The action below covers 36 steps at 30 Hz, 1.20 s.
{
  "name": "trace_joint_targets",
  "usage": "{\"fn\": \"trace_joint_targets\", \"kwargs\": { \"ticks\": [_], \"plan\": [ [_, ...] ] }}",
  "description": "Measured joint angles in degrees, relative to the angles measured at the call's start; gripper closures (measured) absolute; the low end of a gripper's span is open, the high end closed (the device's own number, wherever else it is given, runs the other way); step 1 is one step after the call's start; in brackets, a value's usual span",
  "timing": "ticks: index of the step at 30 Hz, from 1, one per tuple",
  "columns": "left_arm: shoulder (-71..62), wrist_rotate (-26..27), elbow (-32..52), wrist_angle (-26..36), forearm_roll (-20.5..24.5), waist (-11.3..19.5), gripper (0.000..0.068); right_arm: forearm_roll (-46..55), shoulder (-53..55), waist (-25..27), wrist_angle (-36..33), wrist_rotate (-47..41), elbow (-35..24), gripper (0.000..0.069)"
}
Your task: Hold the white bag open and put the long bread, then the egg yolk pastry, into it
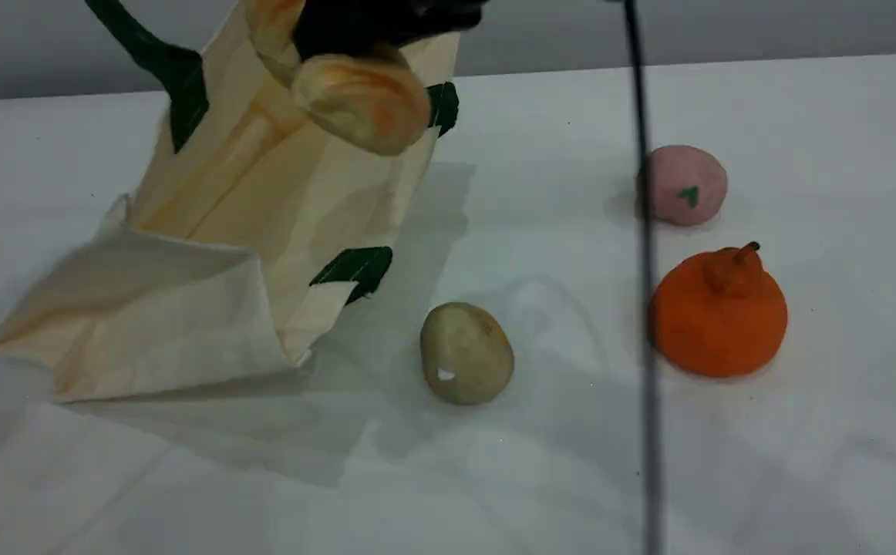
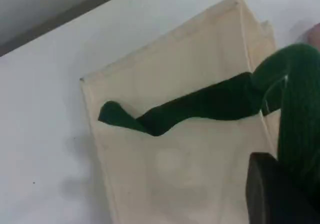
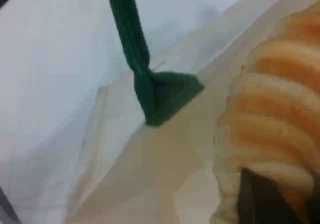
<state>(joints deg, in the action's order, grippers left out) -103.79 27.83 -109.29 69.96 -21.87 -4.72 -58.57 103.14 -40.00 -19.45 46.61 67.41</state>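
The white bag [image 1: 209, 254] stands tilted at the left, its mouth pulled up by a dark green strap [image 1: 159, 62] that runs out of the top edge. In the left wrist view, my left gripper [image 2: 282, 196] is shut on that strap [image 2: 295, 103] above the bag [image 2: 185, 174]. My right gripper [image 1: 378, 27] is shut on the long bread [image 1: 355, 100], which hangs at the bag's raised rim. The right wrist view shows the ridged bread [image 3: 275, 129] over the bag's inside [image 3: 165, 174]. The potato [image 1: 466, 353] lies on the table right of the bag.
A pink ball with a green mark [image 1: 685, 185] and a round orange tangerine-shaped item [image 1: 718, 312] sit at the right. A thin black cable [image 1: 646, 324] hangs down in front of them. The table's far edge meets a grey wall.
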Motion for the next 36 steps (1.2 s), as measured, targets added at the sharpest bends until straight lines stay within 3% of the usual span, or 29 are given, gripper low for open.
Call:
{"fn": "trace_joint_targets", "kwargs": {
  "ticks": [6, 21, 36],
  "plan": [
    [-0.05, 0.00, 0.00, 0.00, -1.73, 0.00, 0.0608, -8.41, 6.02, 0.00, 0.67, 4.75, 3.87, 0.0592],
    [-0.05, 0.00, 0.00, -0.05, -2.34, 0.00, 0.0608, -10.45, 22.76, 0.00, -0.13, 3.02, 20.32, 0.0594],
    [-0.05, 0.00, 0.00, 0.01, -2.34, 0.00, 0.0608, -12.35, 24.25, 0.05, 2.51, 2.95, 20.51, 0.0597]
  ]
}}
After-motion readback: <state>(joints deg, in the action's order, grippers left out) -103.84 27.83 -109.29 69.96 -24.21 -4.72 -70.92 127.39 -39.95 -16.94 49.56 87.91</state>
